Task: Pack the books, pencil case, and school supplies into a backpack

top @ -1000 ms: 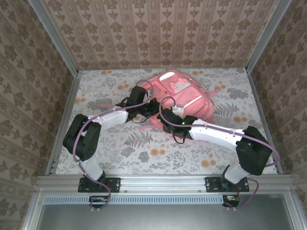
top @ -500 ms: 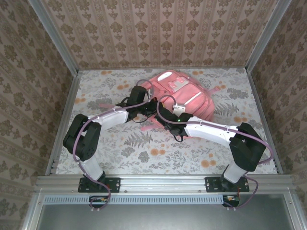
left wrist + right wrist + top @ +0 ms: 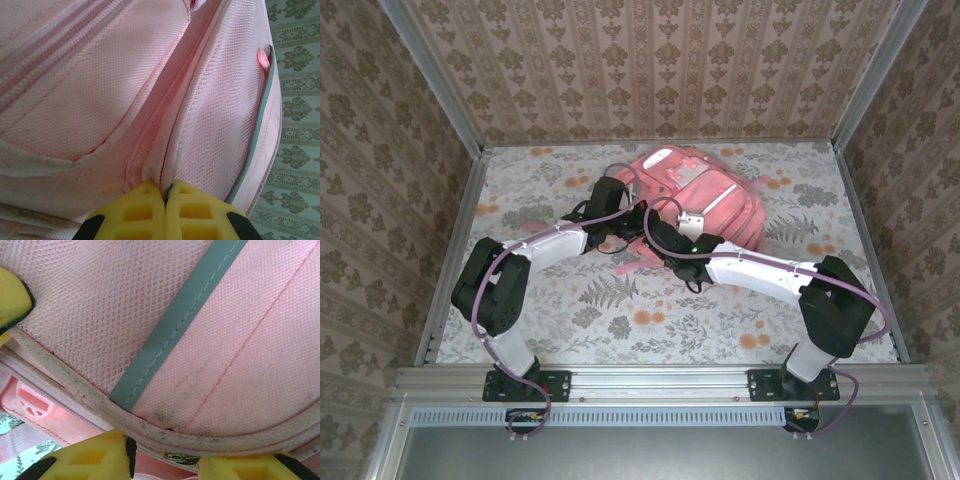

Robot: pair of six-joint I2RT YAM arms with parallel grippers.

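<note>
Table [image 3: 570, 310]: floral cloth across the whole floor of the booth, patterned walls on three sides.
Backpack [image 3: 715, 195]: the big pink one, lying flat at the far middle of the table, front pockets up, top pointing to the far wall, and both arms are on its near-left edge!
Left arm [image 3: 550, 240]: reaches up and to the right, wrist at the bag's left side.
Right arm [image 3: 760, 272]: stretches left across the table, wrist just beside the left one, at the bag's near edge.
Left gripper [image 3: 165, 187]: yellow pads pressed flat together, and a ridge of pink seam runs straight down into the line where they meet, so it's pinching the bag's fabric.
Right gripper [image 3: 165, 455]: claw narrow but parted, a yellow pad on either side, under the bag's piped rim.
Strap [image 3: 625, 268]: pink, trailing onto the cloth below the two wrists.
Stripe [image 3: 175, 320]: grey-green band running diagonally over the pink mesh.
Zip pull [image 3: 181, 457]: small metal piece, sitting right in the gap between the right pads; gripped or just close, I can't tell.
</note>
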